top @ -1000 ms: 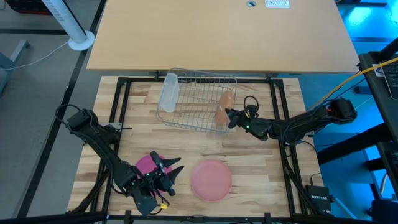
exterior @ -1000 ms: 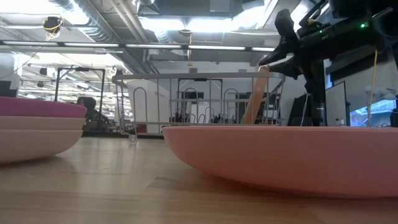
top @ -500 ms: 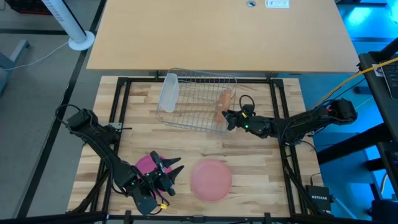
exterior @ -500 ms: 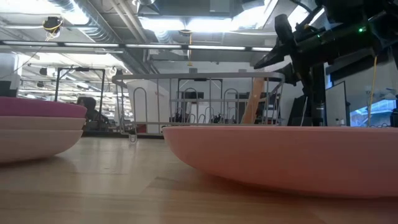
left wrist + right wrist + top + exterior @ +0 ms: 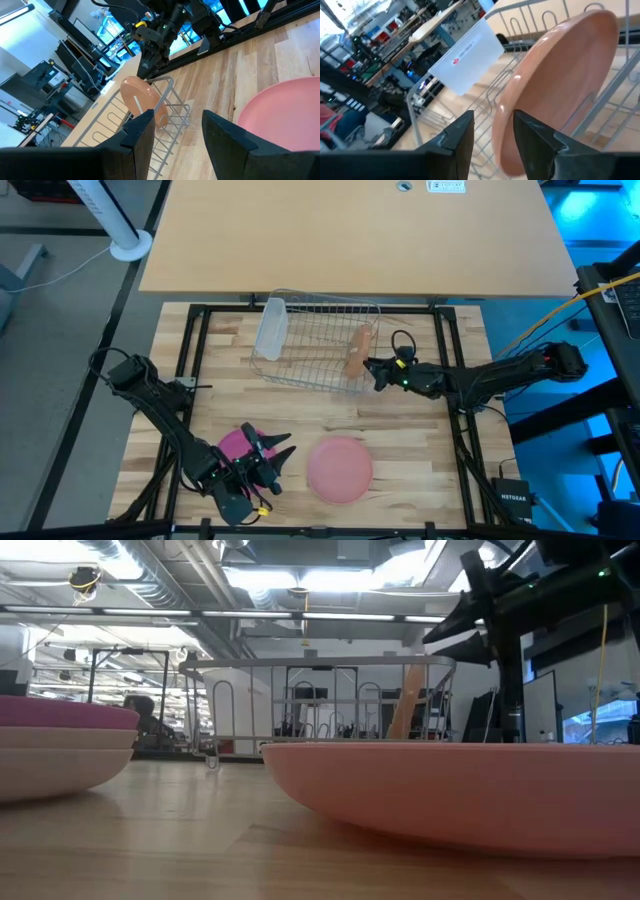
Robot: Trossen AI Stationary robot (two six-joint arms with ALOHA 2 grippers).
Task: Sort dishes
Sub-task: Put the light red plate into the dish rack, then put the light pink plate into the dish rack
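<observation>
Left gripper [image 5: 272, 452] is idling with fingers spread, just beside magenta plate [image 5: 234, 444]. Peach plate [image 5: 339, 468] is lying flat on table [image 5: 420, 440]. Tan plate [image 5: 357, 350] is leaning in rack [image 5: 315, 340]. Right gripper [image 5: 372, 370] is hovering beside it, fingers parted, holding nothing.

The silver wire rack [image 5: 315, 343] with the upright tan-brown round plastic plate [image 5: 357, 351] blocks the twelve o'clock side of the wooden table [image 5: 400, 435]. Bare wood lies between the rack and the pale peach-pink round plate [image 5: 339, 468] at six o'clock. The magenta pink round plate [image 5: 236, 444] fills seven o'clock.
</observation>
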